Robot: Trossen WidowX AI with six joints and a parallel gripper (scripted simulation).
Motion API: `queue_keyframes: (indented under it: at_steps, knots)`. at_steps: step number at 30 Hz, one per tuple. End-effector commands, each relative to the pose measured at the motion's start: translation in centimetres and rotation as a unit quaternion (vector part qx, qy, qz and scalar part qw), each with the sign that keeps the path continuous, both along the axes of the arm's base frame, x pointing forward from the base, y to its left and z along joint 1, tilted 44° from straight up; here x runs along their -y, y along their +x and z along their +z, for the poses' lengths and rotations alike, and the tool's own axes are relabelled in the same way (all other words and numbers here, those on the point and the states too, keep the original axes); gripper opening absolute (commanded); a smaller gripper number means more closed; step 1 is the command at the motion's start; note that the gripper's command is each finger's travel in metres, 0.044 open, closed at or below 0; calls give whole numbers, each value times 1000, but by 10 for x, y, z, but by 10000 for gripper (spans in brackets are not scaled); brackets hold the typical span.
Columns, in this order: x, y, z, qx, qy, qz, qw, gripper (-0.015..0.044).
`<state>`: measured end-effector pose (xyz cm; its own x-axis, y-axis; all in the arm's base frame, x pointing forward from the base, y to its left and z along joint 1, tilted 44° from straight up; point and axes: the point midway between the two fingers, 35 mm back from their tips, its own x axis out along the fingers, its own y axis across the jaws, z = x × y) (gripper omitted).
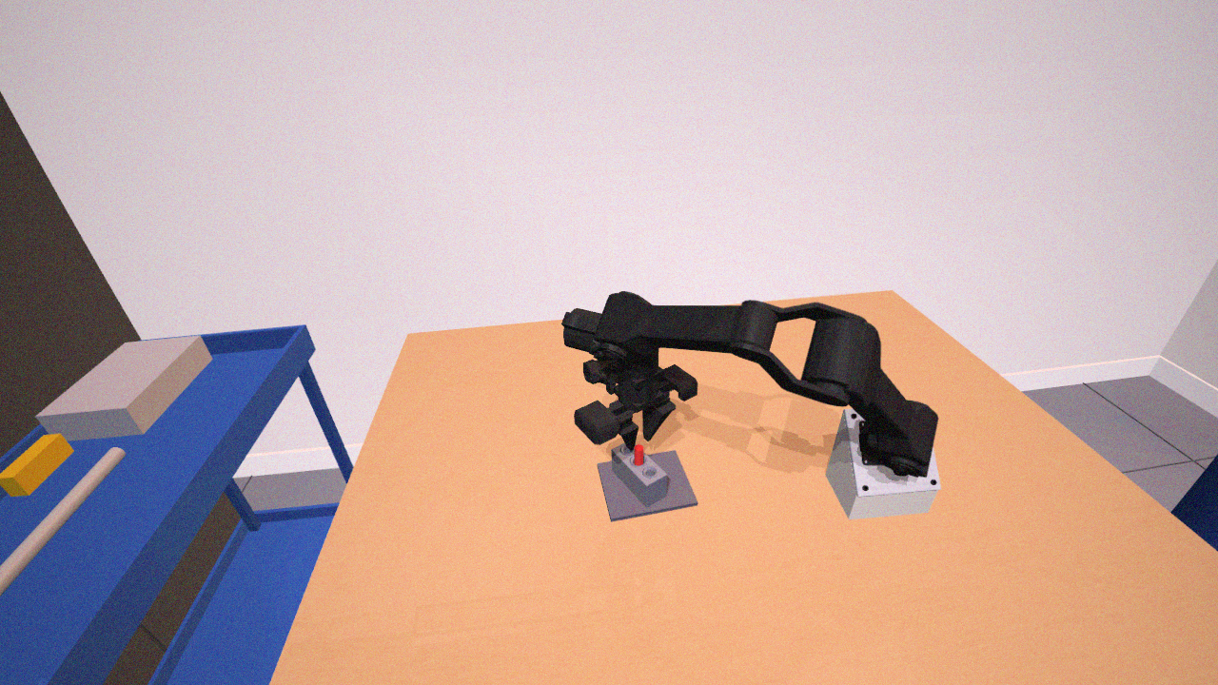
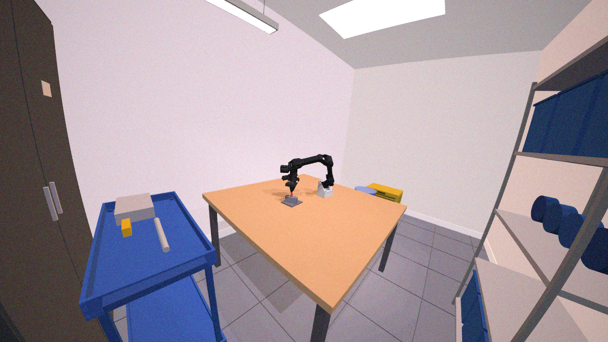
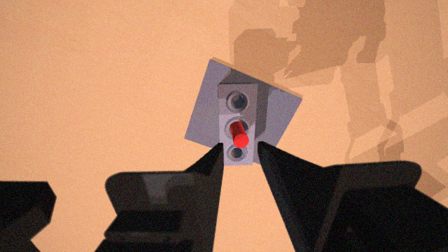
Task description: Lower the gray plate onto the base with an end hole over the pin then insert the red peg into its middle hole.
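Red peg (image 3: 240,134) stands short in the middle hole of the gray plate (image 3: 236,105) on the base (image 3: 203,115); the arm bends down over it, fingers partly open, holding nothing

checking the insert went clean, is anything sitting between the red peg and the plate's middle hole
Nothing visible does. The red peg already stands in the middle hole of the gray plate, both end holes uncovered. The claw is open, its fingers apart from the peg on either side.
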<state>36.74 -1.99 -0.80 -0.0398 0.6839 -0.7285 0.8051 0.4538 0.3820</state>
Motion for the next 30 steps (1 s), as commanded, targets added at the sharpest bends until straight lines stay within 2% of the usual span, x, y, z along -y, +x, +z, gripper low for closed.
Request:
queue_keyframes:
  at_steps: [1, 30]
  knots:
    - [0, 0, 0, 0, 0, 0, 1000, 150]
    - [13, -4, 11, -4, 3, -4, 1000, 150]
